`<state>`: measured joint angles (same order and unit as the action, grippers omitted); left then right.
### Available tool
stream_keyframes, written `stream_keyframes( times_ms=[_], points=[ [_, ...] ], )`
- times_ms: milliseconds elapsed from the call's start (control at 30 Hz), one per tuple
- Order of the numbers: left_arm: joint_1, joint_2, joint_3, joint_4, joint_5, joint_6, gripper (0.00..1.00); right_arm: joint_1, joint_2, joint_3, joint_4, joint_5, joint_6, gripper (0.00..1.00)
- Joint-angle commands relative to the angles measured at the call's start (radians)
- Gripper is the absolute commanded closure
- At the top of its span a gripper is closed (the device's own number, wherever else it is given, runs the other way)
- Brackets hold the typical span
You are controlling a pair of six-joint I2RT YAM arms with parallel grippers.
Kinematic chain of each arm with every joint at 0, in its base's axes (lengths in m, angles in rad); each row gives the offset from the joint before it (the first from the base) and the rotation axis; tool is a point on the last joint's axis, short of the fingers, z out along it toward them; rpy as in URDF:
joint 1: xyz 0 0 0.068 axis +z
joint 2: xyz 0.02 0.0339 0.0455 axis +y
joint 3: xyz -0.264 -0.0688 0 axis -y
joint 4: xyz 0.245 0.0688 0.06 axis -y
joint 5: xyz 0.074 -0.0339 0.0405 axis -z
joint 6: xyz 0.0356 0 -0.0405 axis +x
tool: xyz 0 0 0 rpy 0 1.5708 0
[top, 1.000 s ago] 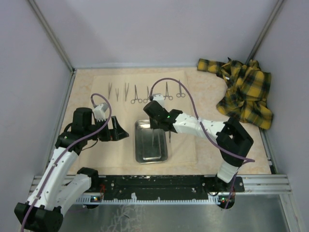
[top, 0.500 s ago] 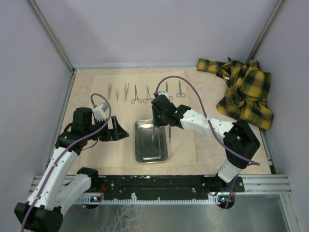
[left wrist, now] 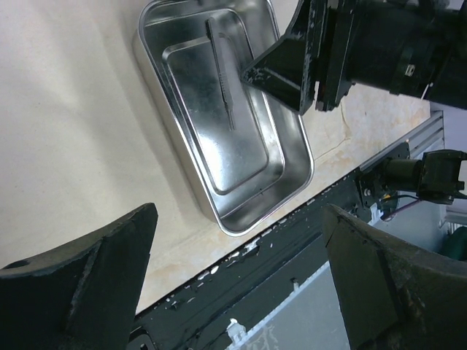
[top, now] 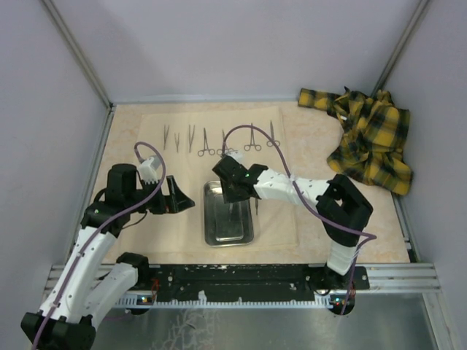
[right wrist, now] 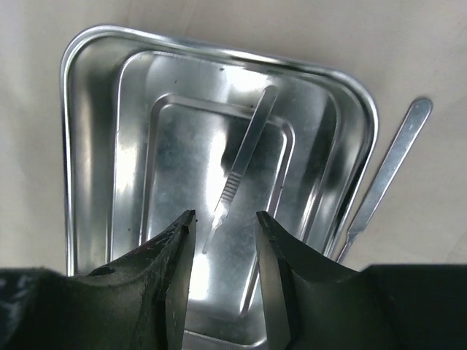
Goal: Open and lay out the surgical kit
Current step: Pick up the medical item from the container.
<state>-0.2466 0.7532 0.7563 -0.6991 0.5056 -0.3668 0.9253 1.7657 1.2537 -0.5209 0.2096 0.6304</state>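
Jaws of the right gripper (right wrist: 222,227) stand partly apart with nothing clamped between them. Directly beneath and just ahead of its fingertips, a slim scalpel handle (right wrist: 242,160) lies loose on the floor of the steel tray (right wrist: 70,131), slanting away from the tips. Outside the tray's wall, to the right of that gripper's right finger, a second flat handle (right wrist: 387,171) rests on the beige cloth wrap (right wrist: 219,22). The left gripper (left wrist: 239,213) is spread wide and empty; it hovers over the wrap to the left of the tray, whose near end shows between its fingers. Beyond the right gripper, a row of forceps and clamps (top: 206,142) lies on the wrap. Well off to that gripper's right sits a yellow plaid cloth (top: 372,138).
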Motion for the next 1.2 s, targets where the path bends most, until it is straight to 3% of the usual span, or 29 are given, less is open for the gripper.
stream_keyframes(
  times_ms=[0, 167, 400, 600, 900, 1000, 1167],
  points=[
    [-0.003, -0.028, 0.023, 0.001, 0.037, -0.003, 0.01, 0.075, -0.049, 0.059, -0.084, 0.134, 0.049, 0.59],
    [-0.003, -0.045, 0.041, -0.021, 0.049, 0.020, 0.01, 0.109, -0.161, -0.003, -0.117, 0.141, 0.094, 0.41],
    [-0.006, -0.084, 0.059, -0.039, 0.023, 0.040, 0.01, 0.109, -0.386, -0.079, -0.205, 0.113, 0.087, 0.26],
    [-0.006, -0.078, 0.093, -0.045, -0.036, 0.047, 0.01, 0.109, -0.517, -0.105, -0.249, -0.020, 0.032, 0.24],
    [-0.012, 0.015, 0.098, 0.077, 0.004, -0.002, 0.01, 0.109, -0.693, -0.156, -0.321, 0.014, 0.038, 0.24],
    [-0.048, 0.065, 0.108, 0.101, 0.008, -0.020, 0.01, 0.109, -0.720, -0.197, -0.297, 0.029, 0.092, 0.24],
    [-0.153, 0.119, 0.180, 0.062, -0.102, -0.017, 0.01, 0.109, -0.697, -0.206, -0.272, 0.028, 0.143, 0.22]
  ],
)
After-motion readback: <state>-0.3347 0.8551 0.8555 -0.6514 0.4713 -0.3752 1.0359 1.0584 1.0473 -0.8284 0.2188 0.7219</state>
